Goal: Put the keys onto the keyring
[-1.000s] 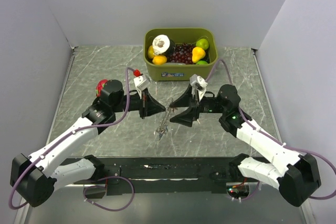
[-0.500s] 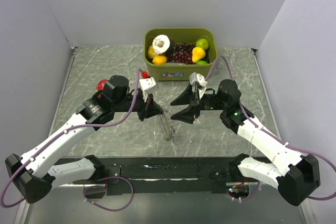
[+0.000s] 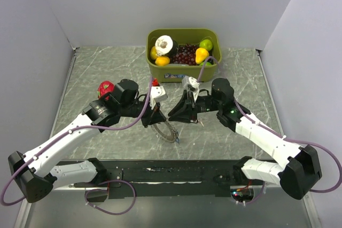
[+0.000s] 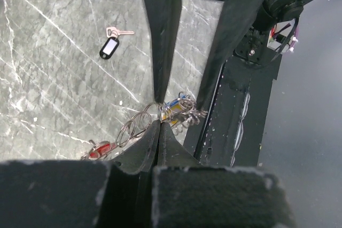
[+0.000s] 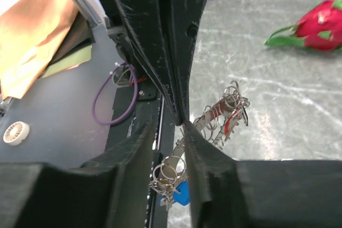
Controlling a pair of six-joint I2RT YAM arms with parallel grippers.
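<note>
The keyring (image 3: 165,131) is a thin metal loop strung with small split rings, hanging under the two grippers in mid-table. My left gripper (image 4: 159,122) is shut on its wire; it shows in the top view (image 3: 156,116) too. On the keyring (image 4: 140,123) hang a red tag (image 4: 99,150) and a blue-and-yellow key (image 4: 176,105). My right gripper (image 5: 169,127) is open, its fingers (image 5: 206,153) either side of the keyring (image 5: 219,113), facing the left gripper's tip. A blue key (image 5: 180,193) and a red tag (image 5: 230,124) hang there. One key with a black tag (image 4: 109,46) lies loose on the table.
A green bin (image 3: 184,71) full of toy fruit stands at the back centre. A red dragon fruit (image 3: 105,87) lies left of the left arm, also seen in the right wrist view (image 5: 320,25). The black base rail (image 3: 176,173) runs along the near edge.
Both grippers have come together over mid-table: the left moved right, the right moved left and narrowed. The keyring, first hanging straight down, now hangs as a loop under the left gripper.
</note>
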